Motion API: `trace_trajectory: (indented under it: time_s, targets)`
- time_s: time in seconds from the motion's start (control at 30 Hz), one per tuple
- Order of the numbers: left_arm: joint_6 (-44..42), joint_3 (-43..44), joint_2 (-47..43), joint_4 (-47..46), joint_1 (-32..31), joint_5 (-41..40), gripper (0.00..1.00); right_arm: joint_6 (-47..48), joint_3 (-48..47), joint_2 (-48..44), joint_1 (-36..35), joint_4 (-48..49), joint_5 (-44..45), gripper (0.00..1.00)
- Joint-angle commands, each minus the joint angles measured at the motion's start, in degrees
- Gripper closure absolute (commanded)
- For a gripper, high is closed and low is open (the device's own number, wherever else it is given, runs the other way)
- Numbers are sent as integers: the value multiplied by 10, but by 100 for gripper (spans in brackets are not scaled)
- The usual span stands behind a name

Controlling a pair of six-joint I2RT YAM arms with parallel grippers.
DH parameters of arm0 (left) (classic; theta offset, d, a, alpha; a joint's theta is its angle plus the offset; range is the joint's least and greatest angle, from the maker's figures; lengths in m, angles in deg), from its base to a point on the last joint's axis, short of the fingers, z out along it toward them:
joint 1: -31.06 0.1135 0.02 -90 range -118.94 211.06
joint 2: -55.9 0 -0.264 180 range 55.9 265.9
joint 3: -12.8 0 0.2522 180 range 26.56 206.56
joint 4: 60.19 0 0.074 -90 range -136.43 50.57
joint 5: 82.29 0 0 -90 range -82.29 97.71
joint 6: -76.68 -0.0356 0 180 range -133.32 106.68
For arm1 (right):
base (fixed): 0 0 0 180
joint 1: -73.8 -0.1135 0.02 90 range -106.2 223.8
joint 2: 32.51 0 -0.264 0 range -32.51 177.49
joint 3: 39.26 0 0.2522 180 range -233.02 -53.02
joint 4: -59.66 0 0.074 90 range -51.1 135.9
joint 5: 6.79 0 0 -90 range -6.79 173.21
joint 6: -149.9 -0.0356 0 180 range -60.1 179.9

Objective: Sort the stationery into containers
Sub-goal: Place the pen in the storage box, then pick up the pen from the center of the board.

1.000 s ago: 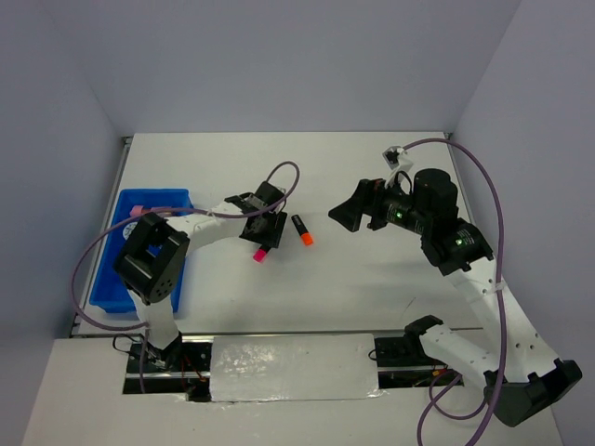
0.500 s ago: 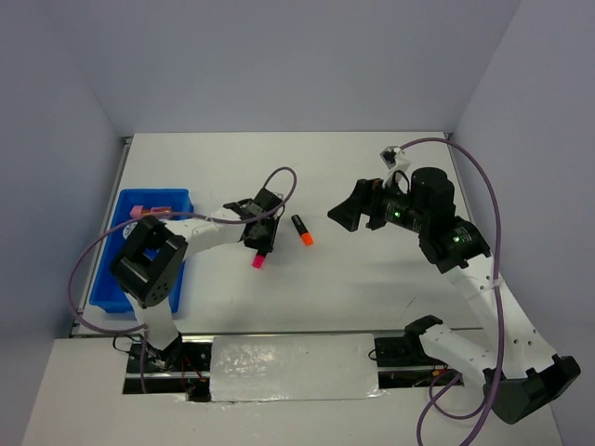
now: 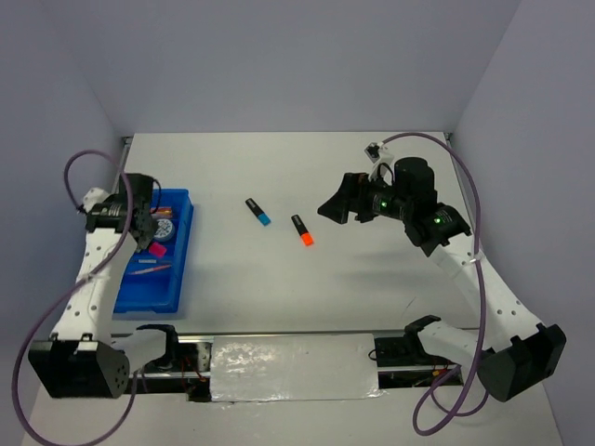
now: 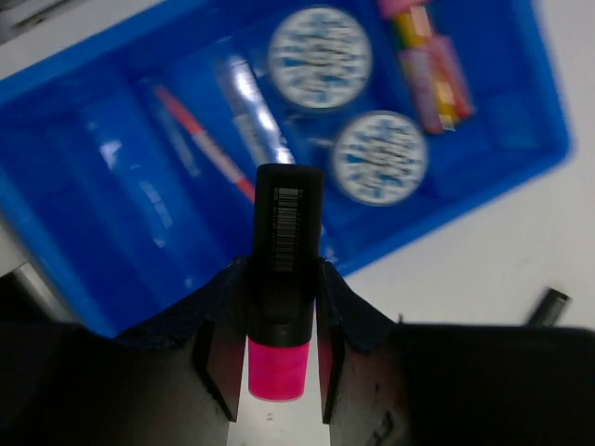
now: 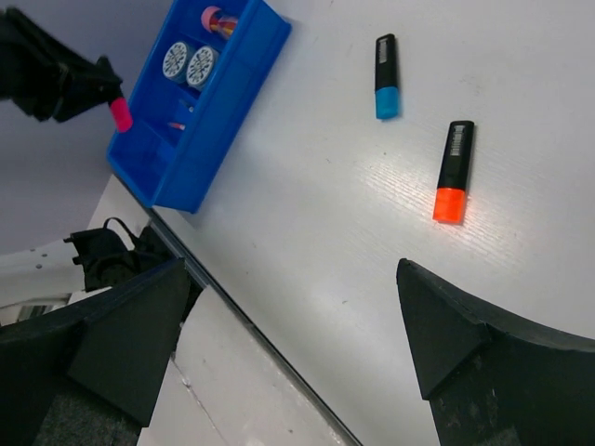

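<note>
Since a second ago my left gripper (image 4: 276,373) has swung from mid-table to the blue tray (image 3: 139,295) at the table's left edge, and it is clamped on the pink highlighter (image 4: 286,251), which hangs above the tray without touching it. I should centre over a free compartment, probably the one beside the pens (image 4: 200,139), though blur hides the dividers, then lower before letting go.

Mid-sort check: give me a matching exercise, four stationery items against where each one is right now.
1. pink highlighter
2. blue highlighter
3. orange highlighter
4. patterned rolls

A. on the table, nearest the right gripper
B. inside the blue tray
C. clamped in the left gripper
D. on the table, nearer the tray

Pairs: 1-C, 2-D, 3-A, 4-B
</note>
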Motion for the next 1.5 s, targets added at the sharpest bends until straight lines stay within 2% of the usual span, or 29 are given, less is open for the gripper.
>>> trace_trajectory:
  time_s: [0.0,0.13,0.23,0.4,0.47,0.57,0.67,0.7,0.73,0.8,0.87,0.9,1.07,1.13,1.17,1.2,1.23,1.27,1.3,1.33,1.37,1.4,1.43,1.47]
  targets:
    - [76,-45,-50,95,72,-35,100,-16,-31,6,-1,49,-31,0]
    - [66,-104,-87,86,162,-39,100,-25,-31,8,-8,56,-46,0]
    - [35,-154,-118,47,215,-1,100,-23,-36,7,-17,53,-48,0]
    - [29,-199,-117,-2,238,14,96,-15,-43,7,-32,45,-48,0]
    - [38,-207,-116,-22,238,26,89,-12,-44,8,-42,41,-47,0]
    - [52,-225,-118,-38,237,51,82,-10,-47,13,-52,39,-48,0]
    - [53,-229,-124,-39,237,57,62,-6,-52,20,-60,37,-46,0]
    - [53,-229,-125,-36,238,54,54,-5,-55,24,-61,36,-45,0]
    - [54,-228,-131,-32,237,50,38,-4,-58,27,-61,34,-46,0]
    - [52,-221,-138,-20,238,42,26,-3,-63,34,-65,34,-45,0]
    - [51,-207,-146,-10,237,39,7,-3,-68,43,-66,34,-42,0]
    - [49,-202,-147,-4,238,38,1,-2,-70,46,-65,33,-41,0]
    - [6,-153,-136,-7,237,84,1,-4,-79,58,-66,30,-32,0]
    - [-6,-126,-121,-35,204,110,1,-2,-85,57,-64,2,25,0]
    - [3,-86,-110,-44,124,111,1,-8,-100,54,-62,-20,71,0]
    - [16,-62,-92,-48,72,97,1,-17,-105,52,-60,-66,178,0]
    - [44,-30,-37,-41,13,75,1,-29,-109,50,-54,-86,224,0]
    - [48,37,-1,-39,-87,47,1,-55,-110,43,-34,-104,259,0]
    - [48,72,86,-34,-124,40,1,-68,-107,35,-26,-124,298,0]
    - [54,112,135,-24,-158,33,1,-74,-93,27,-17,-125,304,0]
    - [61,190,179,12,-207,17,1,-76,-87,7,-8,-125,307,0]
    - [61,225,261,23,-224,15,1,-76,-82,0,-8,-128,312,0]
    - [66,291,301,44,-246,15,1,-73,-75,-8,-6,-132,308,0]
    - [71,321,332,50,-257,15,1,-72,-71,-10,-5,-140,303,0]
